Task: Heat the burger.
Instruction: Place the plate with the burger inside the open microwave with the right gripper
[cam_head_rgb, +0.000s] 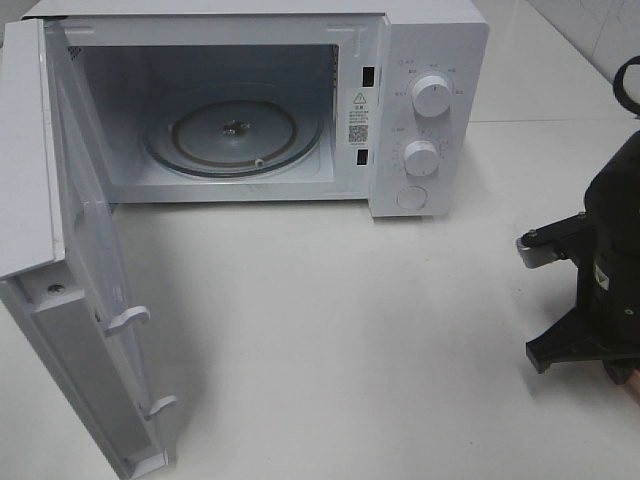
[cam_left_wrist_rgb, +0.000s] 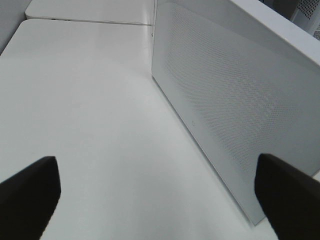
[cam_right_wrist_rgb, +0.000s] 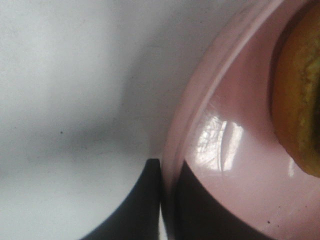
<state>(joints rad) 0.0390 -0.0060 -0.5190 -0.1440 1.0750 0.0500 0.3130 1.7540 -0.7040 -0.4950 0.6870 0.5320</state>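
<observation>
In the right wrist view, the burger (cam_right_wrist_rgb: 300, 90) shows only as a golden-brown edge sitting on a round pink plate (cam_right_wrist_rgb: 235, 165). My right gripper (cam_right_wrist_rgb: 167, 200) is shut on the plate's rim, one dark finger (cam_right_wrist_rgb: 135, 210) outside it and the other inside. In the high view the right arm (cam_head_rgb: 605, 270) stands at the table's right edge, with a sliver of the pink plate (cam_head_rgb: 623, 375) below it. My left gripper (cam_left_wrist_rgb: 159, 195) is open and empty beside the outer face of the microwave door (cam_left_wrist_rgb: 240, 105).
A white microwave (cam_head_rgb: 425, 60) stands at the back with its cavity open and a glass turntable (cam_head_rgb: 235, 135) inside. Its door (cam_head_rgb: 80, 290) swings out far to the left, toward the table's front edge. White table (cam_head_rgb: 340, 330) lies between door and right arm.
</observation>
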